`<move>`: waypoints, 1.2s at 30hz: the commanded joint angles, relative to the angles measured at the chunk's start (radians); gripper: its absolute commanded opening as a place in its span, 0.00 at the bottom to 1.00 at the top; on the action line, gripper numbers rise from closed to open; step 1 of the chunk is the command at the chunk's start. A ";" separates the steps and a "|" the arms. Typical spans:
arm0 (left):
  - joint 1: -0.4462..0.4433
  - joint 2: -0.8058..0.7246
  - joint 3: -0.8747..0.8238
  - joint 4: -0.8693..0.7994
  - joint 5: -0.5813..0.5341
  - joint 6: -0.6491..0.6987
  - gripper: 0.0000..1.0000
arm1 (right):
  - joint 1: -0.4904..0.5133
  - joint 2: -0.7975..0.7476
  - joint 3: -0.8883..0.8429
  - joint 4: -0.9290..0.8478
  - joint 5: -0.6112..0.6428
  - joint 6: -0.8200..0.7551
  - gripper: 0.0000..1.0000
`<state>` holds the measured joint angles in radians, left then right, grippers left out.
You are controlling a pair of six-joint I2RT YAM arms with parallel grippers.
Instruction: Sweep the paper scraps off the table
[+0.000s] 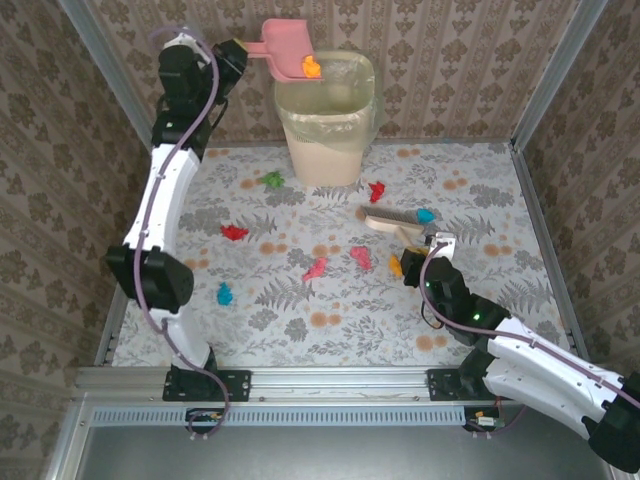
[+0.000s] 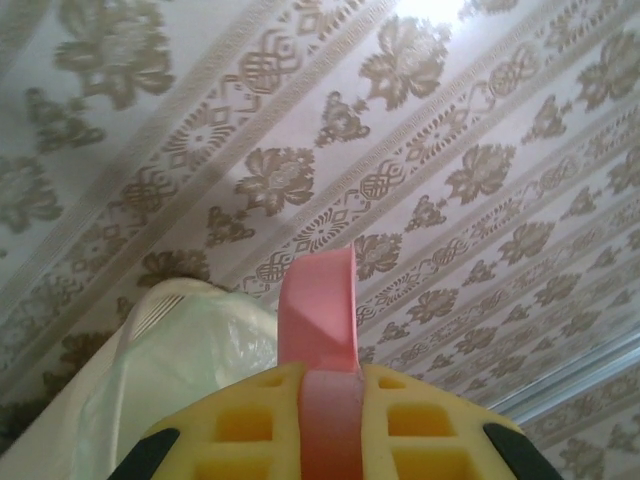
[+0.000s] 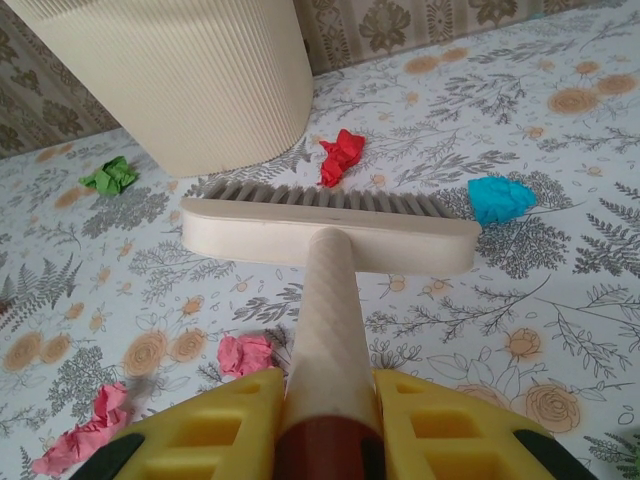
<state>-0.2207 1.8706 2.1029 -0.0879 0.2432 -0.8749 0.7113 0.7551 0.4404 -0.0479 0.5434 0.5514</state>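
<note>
Far left, the left gripper [image 1: 238, 50] is clamped on the pink dustpan [image 1: 287, 48] handle, raised over the bin [image 1: 325, 140] with an orange scrap [image 1: 312, 67] inside, while the right gripper [image 3: 325, 410] is clamped on the brush [image 3: 330, 235] handle, with paper scraps [image 1: 234, 232] scattered across the desk [image 1: 483, 244], red and blue ones beside the bristles.

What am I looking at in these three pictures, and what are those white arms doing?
These are two robot arms bolted to a table. One picture looks down from above; the other two come from small cameras on each wrist. The left pincer holds a pink dustpan, with an orange scrap inside, above a beige bin. The right pincer grips a cream brush above the table. Bright paper scraps lie scattered around it.
</note>
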 commanded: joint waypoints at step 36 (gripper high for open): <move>-0.133 -0.192 -0.072 -0.021 -0.040 0.349 0.00 | -0.002 -0.017 -0.011 0.068 0.002 -0.034 0.00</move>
<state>-0.3672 1.7943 2.0930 -0.2142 0.1867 -0.4389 0.7113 0.7547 0.4355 -0.0254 0.5430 0.5262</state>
